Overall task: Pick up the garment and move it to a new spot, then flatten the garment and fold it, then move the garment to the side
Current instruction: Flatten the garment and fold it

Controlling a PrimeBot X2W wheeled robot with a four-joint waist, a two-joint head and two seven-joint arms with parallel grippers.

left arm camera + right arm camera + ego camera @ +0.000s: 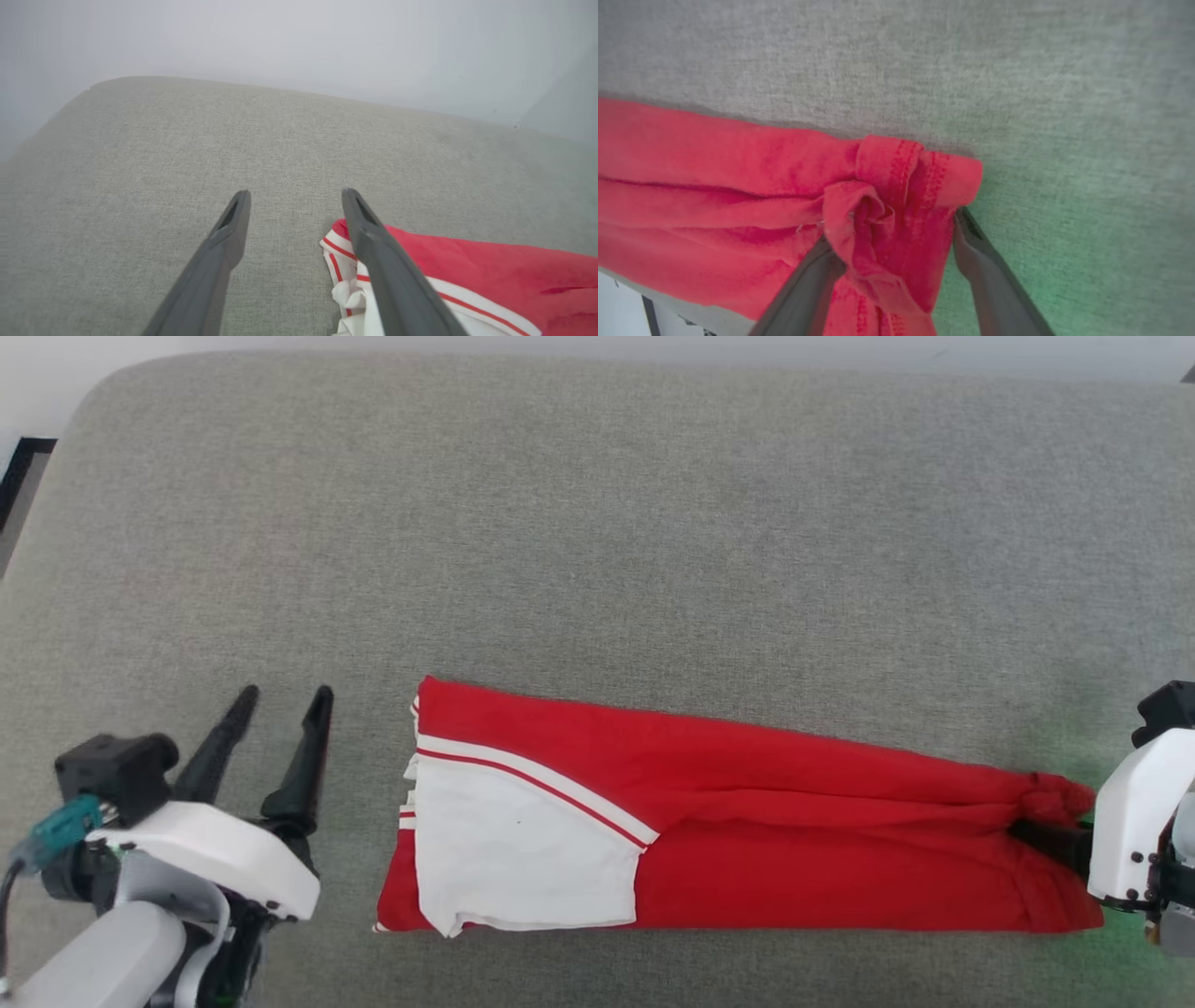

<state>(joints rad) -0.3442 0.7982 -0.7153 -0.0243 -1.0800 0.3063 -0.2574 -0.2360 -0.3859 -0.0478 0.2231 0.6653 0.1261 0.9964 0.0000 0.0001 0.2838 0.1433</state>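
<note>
Left gripper [285, 695] empty, garment [747, 840] half-folded

Left gripper is hovering wide open beside the sleeve end; garment is lying as a long folded strip on the grey cushion [597, 523]; cross-fold and move aside likely remaining; right wrist view is revealing right gripper [894, 228], fingers spread loosely around the bunched hem.

The left gripper [283, 698] sits low on the left on its pale forearm [103, 957]. Its fingers [224, 242] point forward and are spread wide apart. The right gripper [896, 233] reaches in from the far right, fingers [980, 266] pointing leftward and likewise spread wide.
</note>
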